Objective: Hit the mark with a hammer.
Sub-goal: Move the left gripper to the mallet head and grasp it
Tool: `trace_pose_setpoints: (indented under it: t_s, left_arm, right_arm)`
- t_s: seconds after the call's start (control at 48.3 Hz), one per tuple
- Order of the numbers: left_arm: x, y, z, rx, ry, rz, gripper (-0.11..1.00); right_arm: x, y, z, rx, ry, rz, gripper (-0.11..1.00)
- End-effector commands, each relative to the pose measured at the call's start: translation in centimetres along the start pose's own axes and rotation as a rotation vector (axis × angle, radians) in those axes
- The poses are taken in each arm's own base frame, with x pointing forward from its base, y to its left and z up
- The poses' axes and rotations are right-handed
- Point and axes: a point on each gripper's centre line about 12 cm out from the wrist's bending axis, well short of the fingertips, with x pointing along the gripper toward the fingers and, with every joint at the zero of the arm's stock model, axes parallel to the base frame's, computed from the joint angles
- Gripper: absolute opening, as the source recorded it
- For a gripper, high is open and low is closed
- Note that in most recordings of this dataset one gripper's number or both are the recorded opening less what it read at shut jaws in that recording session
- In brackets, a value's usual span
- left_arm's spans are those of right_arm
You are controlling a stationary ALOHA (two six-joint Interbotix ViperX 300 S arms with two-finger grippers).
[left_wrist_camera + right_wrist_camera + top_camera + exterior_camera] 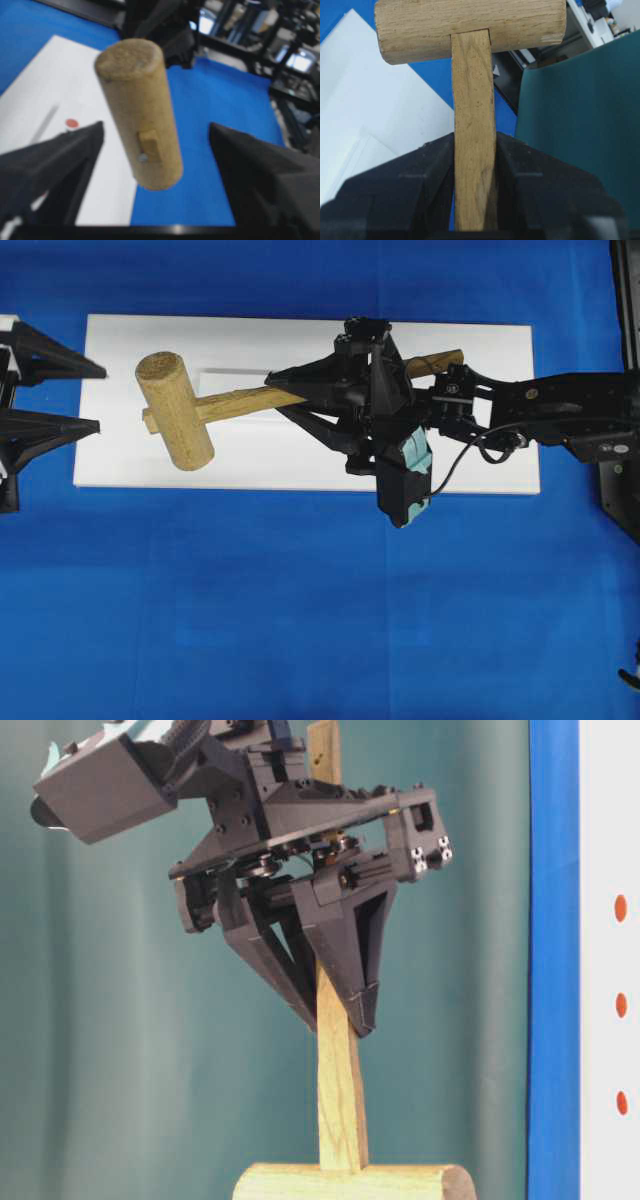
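Note:
The hammer [176, 410], a light wooden mallet, hangs over the white board [300, 460] with its handle [240, 403] running right. My right gripper [290, 390] is shut on the handle; in the right wrist view the handle [472, 100] stands clamped between the black fingers [425, 175] with the head [470, 27] above. My left gripper [100, 397] is open at the board's left end, apart from the head. In the left wrist view the head [140, 110] floats ahead of the spread fingers [55, 165]. A red mark [72, 123] lies on the board, left of the head.
Blue cloth [300, 620] covers the table around the board. A thin grey line [235, 368] crosses the board near the handle. In the table-level view three red dots [620, 907] show on a white strip at the right. Dark equipment [280, 45] stands beyond the table.

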Motion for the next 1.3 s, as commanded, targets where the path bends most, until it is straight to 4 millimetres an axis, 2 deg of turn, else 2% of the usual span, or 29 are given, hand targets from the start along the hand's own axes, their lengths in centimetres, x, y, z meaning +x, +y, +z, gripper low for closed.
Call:
trace_pose_setpoints:
  t_s: [0.0,0.062,0.269,0.745,0.932,1.098,1.18,1.284]
  left_arm:
    - [0.2,0.1,0.5,-0.004,-0.012,0.011,0.88]
    - [0.2,0.3,0.5,-0.006,-0.018,0.017,0.94]
    - [1.0,0.8,0.7,-0.015,-0.058,0.033,0.94]
    - [7.1,0.9,0.5,-0.056,-0.052,0.030,0.94]
    - [8.2,1.0,0.4,-0.059,-0.036,0.037,0.94]
    - [8.3,1.1,0.6,-0.073,-0.043,0.038,0.93]
    - [8.3,1.2,0.6,-0.097,-0.043,0.040,0.88]
    - [8.2,1.2,0.5,-0.122,-0.040,0.040,0.64]
  right_arm:
    - [-0.5,-1.6,1.4,0.013,-0.044,-0.051,0.09]
    - [-0.5,-1.6,1.4,0.013,-0.044,-0.051,0.09]
    - [-0.4,-1.7,1.5,0.014,-0.046,-0.053,0.09]
    - [-0.5,-1.7,1.5,0.014,-0.046,-0.053,0.09]
    - [-0.4,-1.8,1.5,0.016,-0.044,-0.055,0.09]
    - [-0.4,-2.0,1.4,0.020,-0.040,-0.059,0.09]
    - [-0.4,-2.0,1.2,0.025,-0.033,-0.056,0.09]
    - [-0.3,-1.9,1.1,0.026,-0.027,-0.048,0.09]
